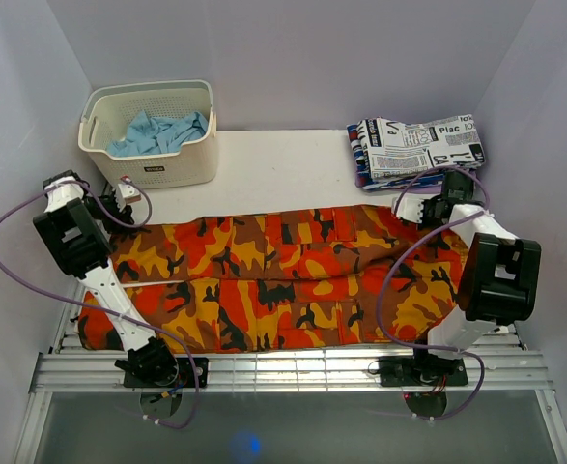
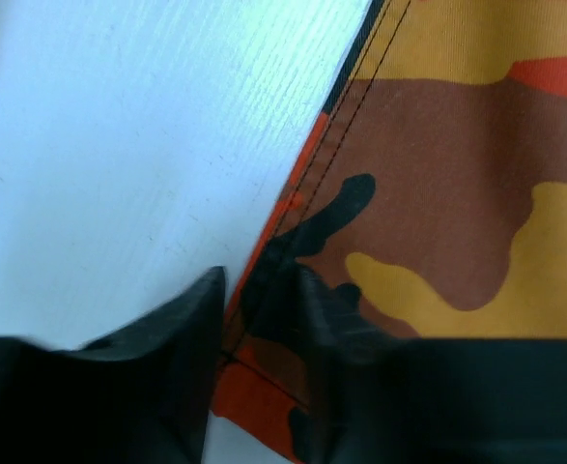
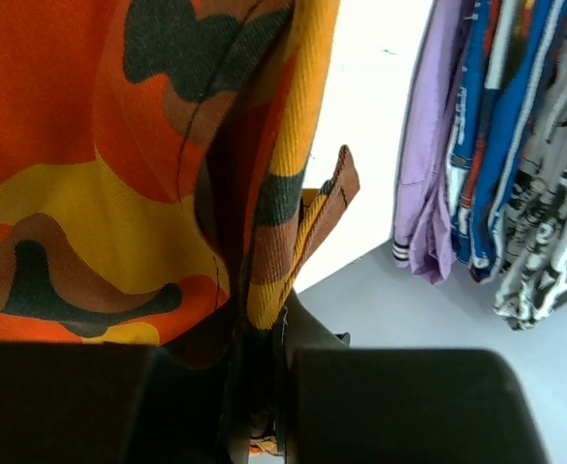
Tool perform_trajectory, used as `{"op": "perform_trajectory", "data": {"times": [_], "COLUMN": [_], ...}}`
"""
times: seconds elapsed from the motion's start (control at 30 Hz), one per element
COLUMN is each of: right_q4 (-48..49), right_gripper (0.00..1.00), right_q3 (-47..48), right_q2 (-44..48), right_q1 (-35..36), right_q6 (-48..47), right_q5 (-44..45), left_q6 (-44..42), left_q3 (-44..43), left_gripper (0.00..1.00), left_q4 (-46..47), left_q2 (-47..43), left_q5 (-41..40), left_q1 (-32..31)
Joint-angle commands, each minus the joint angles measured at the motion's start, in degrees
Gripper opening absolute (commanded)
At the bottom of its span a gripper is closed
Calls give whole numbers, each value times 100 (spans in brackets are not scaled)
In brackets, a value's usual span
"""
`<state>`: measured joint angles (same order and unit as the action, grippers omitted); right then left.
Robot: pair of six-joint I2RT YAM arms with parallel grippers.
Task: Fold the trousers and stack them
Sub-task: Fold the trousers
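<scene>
The orange camouflage trousers lie spread flat across the white table, legs running left to right. My left gripper is at their far left corner. In the left wrist view the gripper is narrowly open, one finger on the table and one on the cloth, with the hem between them. My right gripper is at the far right corner. In the right wrist view it is shut on a bunched edge of the trousers, lifted slightly.
A stack of folded trousers, newsprint pattern on top, sits at the back right, close beside the right gripper, and also shows in the right wrist view. A cream basket holding a blue garment stands at the back left.
</scene>
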<state>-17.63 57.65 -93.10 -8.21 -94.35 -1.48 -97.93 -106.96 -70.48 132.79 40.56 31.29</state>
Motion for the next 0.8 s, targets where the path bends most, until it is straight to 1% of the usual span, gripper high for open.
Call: {"op": "perform_trajectory", "data": {"times": [0.0, 0.03, 0.07, 0.17, 0.2, 0.27, 0.33, 0.37, 0.4, 0.47, 0.5, 0.53, 0.6, 0.63, 0.67, 0.7, 0.73, 0.77], "right_q4": [365, 365, 365, 295, 304, 304, 295, 243, 164, 14, -12, -30, -56, -57, -48, -48, -48, -39], "right_gripper": [8, 8, 8, 8, 8, 8, 8, 8, 8, 8, 8, 8, 8, 8, 8, 8, 8, 8], "right_q3": [395, 457, 536, 914, 1002, 1318, 1703, 1828, 1959, 2136, 2119, 2058, 1699, 1523, 1321, 893, 662, 443], "right_q2": [-190, -243, -305, -542, -638, -718, -806, -815, -798, -710, -544, -429, -18, 150, 317, 667, 844, 994], "right_q1": [21, 21, 21, 21, 21, 21, 21, 12, -5, -49, -93, -119, -207, -242, -278, -374, -418, -479], "right_q6": [38, 91, 153, 425, 469, 601, 776, 821, 865, 944, 944, 927, 787, 725, 629, 428, 330, 233], "right_q5": [86, 95, 112, 121, 121, 121, 121, 130, 113, 34, -54, -98, -256, -309, -353, -493, -555, -608], "left_q6": [-279, -262, -244, -25, 89, 580, 1080, 1274, 1459, 1697, 1811, 1856, 1839, 1865, 1787, 1717, 1585, 1445], "left_q3": [192, 228, 219, -70, -210, -613, -782, -774, -731, -599, -372, -257, 181, 367, 577, 814, 1391, 1736], "left_gripper": [37, 31, 20, 1, 0, 0, 0, 0, 0, 0, 0, 0, 0, 0, 0, 0, 0, 0], "left_q4": [-150, -159, -159, -159, -142, -28, 297, 472, 848, 1087, 1359, 1405, 1423, 1405, 1370, 1248, 1195, 1151], "left_q2": [133, 124, 107, 107, 150, 168, 19, -94, -365, -674, -850, -1226, -1605, -2034, -2264, -2519, -2782, -3342], "left_q5": [-575, -619, -680, -637, -558, -461, -312, -268, -146, 30, 110, 302, 409, 540, 593, 646, 699, 691], "left_q1": [-26, -26, -26, -26, -26, -26, 0, 26, 53, 193, 246, 351, 439, 535, 588, 641, 763, 808]}}
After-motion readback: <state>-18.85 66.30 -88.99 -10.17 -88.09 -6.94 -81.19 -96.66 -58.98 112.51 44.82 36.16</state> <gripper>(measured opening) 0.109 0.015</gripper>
